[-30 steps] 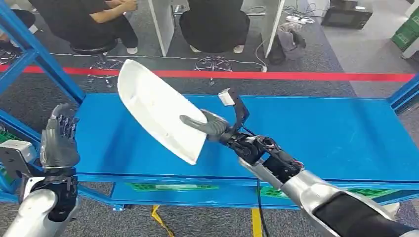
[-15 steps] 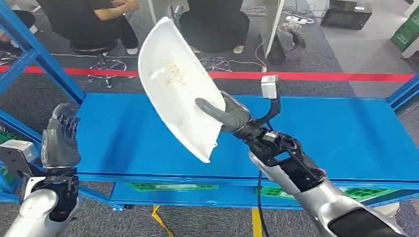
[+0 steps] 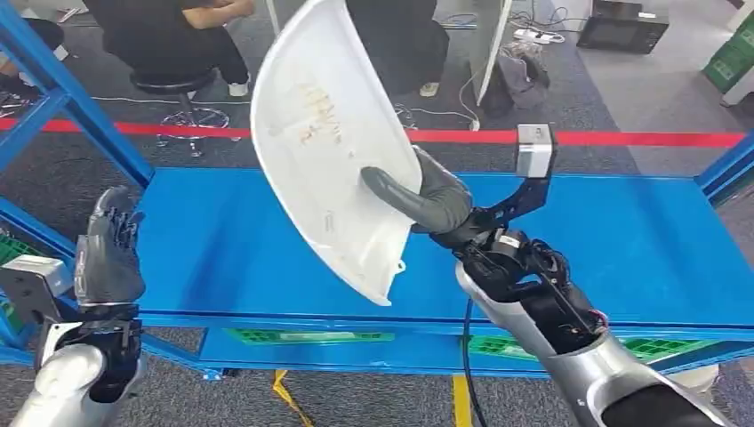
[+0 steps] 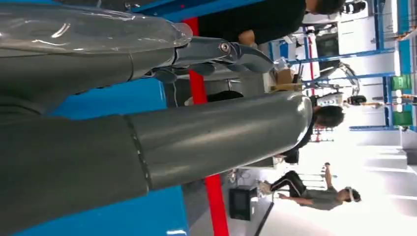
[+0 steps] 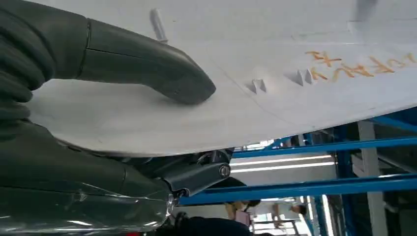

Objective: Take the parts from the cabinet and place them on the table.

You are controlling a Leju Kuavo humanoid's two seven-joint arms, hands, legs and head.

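Note:
A large white curved plastic shell part (image 3: 329, 142) with orange writing on its inner face stands tilted upright above the blue shelf (image 3: 622, 240). My right hand (image 3: 422, 200) grips it near its lower edge, thumb pressed on the inner face. In the right wrist view the thumb (image 5: 147, 64) lies on the white part (image 5: 295, 98), with the darker fingers under its rim. At the shelf's left end my left hand (image 3: 107, 253) is raised, holding nothing, fingers slightly curled and apart. In the left wrist view the left hand (image 4: 147, 98) holds nothing.
The blue shelf frame has slanted posts (image 3: 71, 98) at the left and a corner post (image 3: 725, 169) at the right. Beyond a red floor line (image 3: 578, 138), people sit on stools (image 3: 182, 84) by white desks. A green crate (image 3: 733, 53) stands far right.
My right hand has turned the white part more upright above the shelf, so its inner face with the orange writing now faces me. The left hand has barely moved.

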